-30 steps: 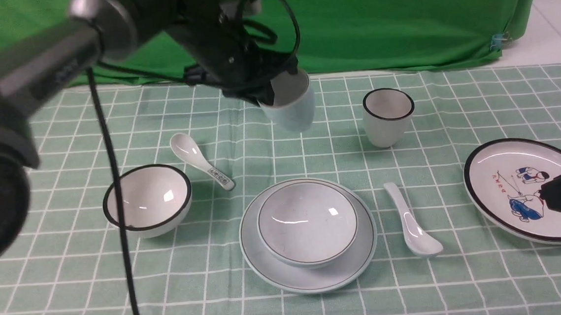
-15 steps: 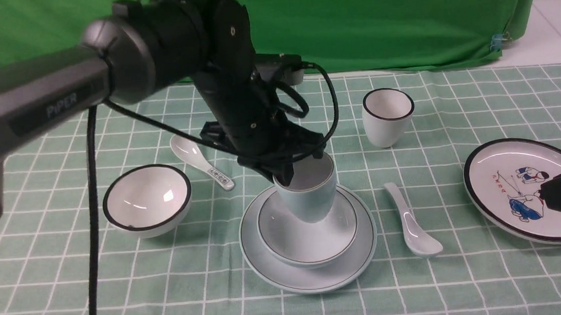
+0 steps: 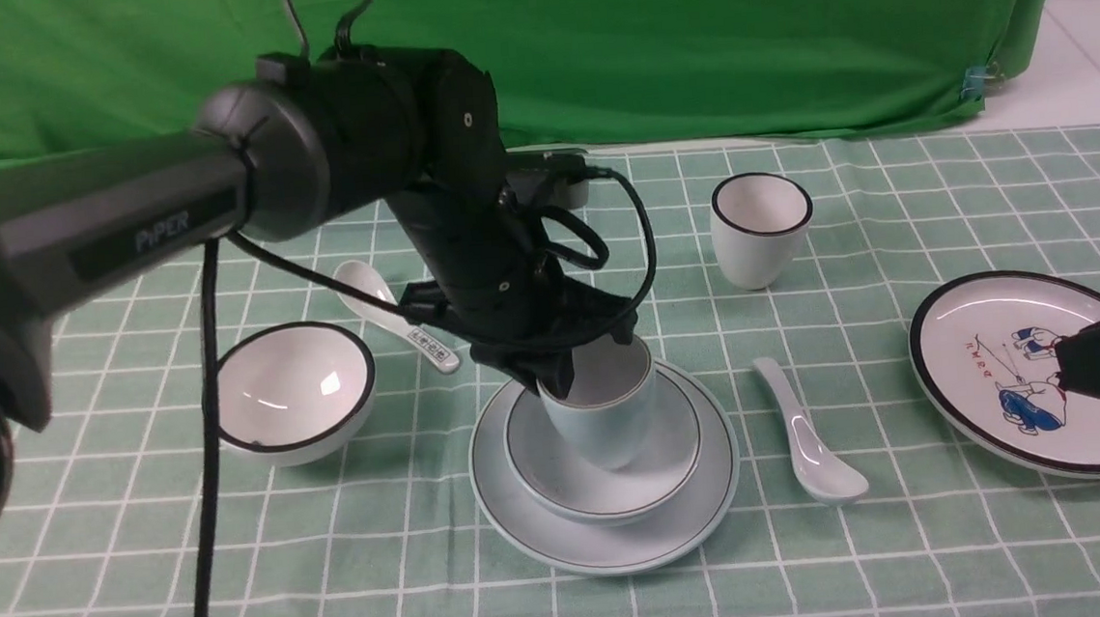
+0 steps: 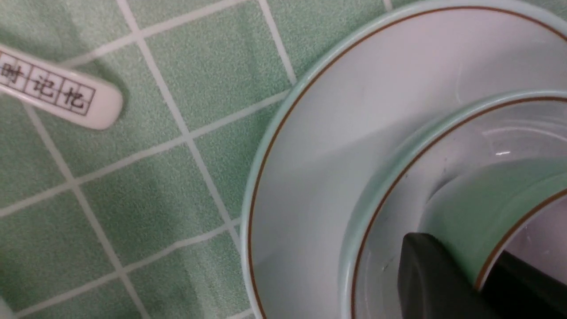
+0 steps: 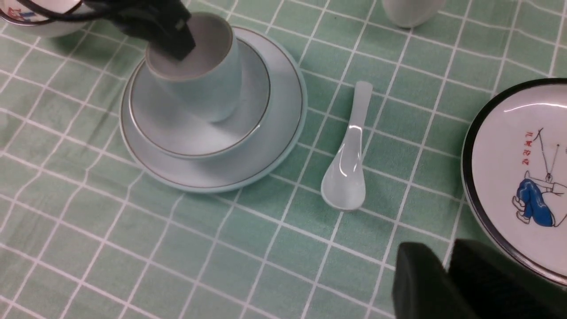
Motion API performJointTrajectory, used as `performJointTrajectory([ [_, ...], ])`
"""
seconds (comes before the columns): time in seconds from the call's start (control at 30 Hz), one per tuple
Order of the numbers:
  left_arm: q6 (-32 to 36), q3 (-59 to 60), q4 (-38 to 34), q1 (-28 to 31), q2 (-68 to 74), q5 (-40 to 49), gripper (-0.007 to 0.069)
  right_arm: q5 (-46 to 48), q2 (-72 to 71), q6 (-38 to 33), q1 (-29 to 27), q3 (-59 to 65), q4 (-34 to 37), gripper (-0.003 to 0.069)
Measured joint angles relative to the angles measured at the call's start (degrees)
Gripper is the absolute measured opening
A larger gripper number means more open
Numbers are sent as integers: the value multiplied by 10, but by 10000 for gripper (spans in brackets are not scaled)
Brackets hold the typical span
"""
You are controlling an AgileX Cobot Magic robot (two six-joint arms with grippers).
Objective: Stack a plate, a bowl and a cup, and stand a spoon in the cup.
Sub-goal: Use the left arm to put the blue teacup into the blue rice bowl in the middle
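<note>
Since a second ago: the cup (image 3: 606, 416) has been brought from high over the back of the cloth (image 3: 412, 550) down into the bowl (image 3: 663, 470).

- The cup is now low inside the bowl, mouth up and slightly tilted. Whether its foot is seated on the bowl floor cannot be told.
- The bowl is nested on the plate (image 3: 536, 527), so the lower tiers are set.
- The cup is pinched at its rim by the left gripper (image 3: 555, 383), with one finger (image 4: 434, 274) outside the wall and the other inside. This grip is judged to be chosen so the cup can be lowered without the bowl being fouled. Release has not yet been made.
- The spoon (image 3: 804, 431) lies flat on the cloth just beside the plate, untouched.
- The right gripper (image 5: 445, 270) is held high by the right edge of the cartoon plate (image 3: 1006, 315), away from the spoon. Its fingers are close together with nothing seen between them. Whether it is fully closed cannot be told. It is judged to be waiting for the spoon pick.
</note>
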Motion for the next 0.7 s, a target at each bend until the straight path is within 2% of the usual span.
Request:
performJointTrajectory([
  [0.27, 5, 0, -5, 0, 0, 0, 33, -2, 0, 0, 0, 0, 0, 143],
  [0.4, 8, 0, -10, 0, 1, -1, 57, -2, 2, 4, 0, 0, 0, 143],
  [0.57, 12, -4, -11, 0, 1, 4, 188, 14, 32, 25, 0, -8, -22, 143],
  [0.7, 13, -35, -10, 0, -12, 54, 298, 110, 110, 50, -2, -78, -70, 144],
])
